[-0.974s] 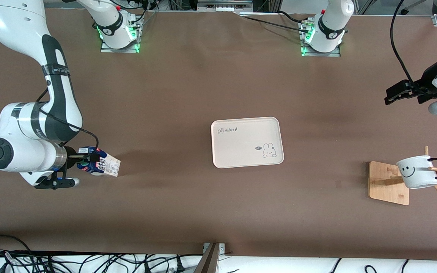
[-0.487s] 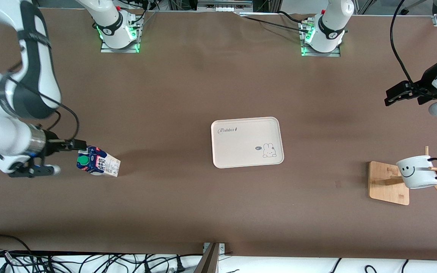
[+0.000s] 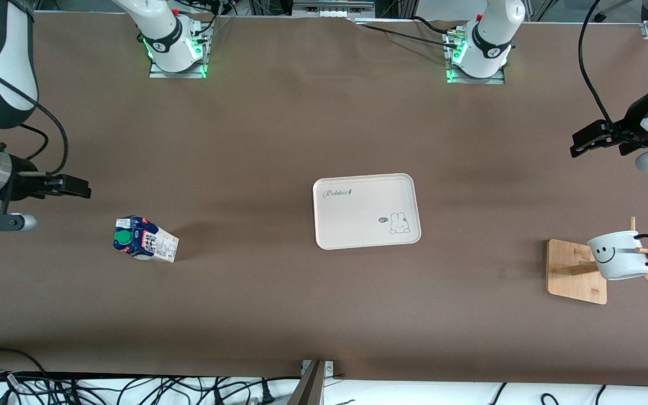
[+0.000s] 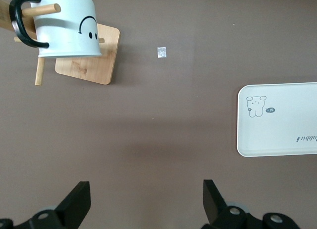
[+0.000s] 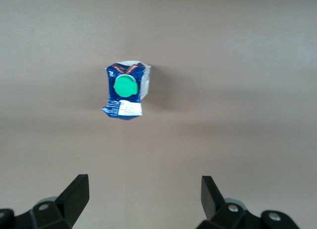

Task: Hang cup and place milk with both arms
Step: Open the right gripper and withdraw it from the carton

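The milk [image 3: 145, 243], a blue and white carton with a green cap, stands on the brown table toward the right arm's end; it also shows in the right wrist view [image 5: 125, 92]. My right gripper [image 3: 81, 190] is open and empty, in the air apart from the carton; its jaws stand wide in the right wrist view [image 5: 143, 199]. The cup [image 3: 619, 256], white with a smiley face, hangs by its black handle on a peg of the wooden rack [image 3: 574, 273]. It shows in the left wrist view [image 4: 67, 26]. My left gripper [image 3: 578, 143] is open and empty, waiting over the table's left-arm end [image 4: 146, 201].
A pale tray [image 3: 365, 210] with a rabbit drawing lies at the table's middle and holds nothing; it shows in the left wrist view [image 4: 280, 120]. A small white scrap [image 4: 161, 52] lies on the table near the rack's base [image 4: 89, 65]. Cables run along the front edge.
My right gripper let go of the milk and drew back from it toward the right arm's end, rising. The carton stays where it stood. The left arm has not moved.
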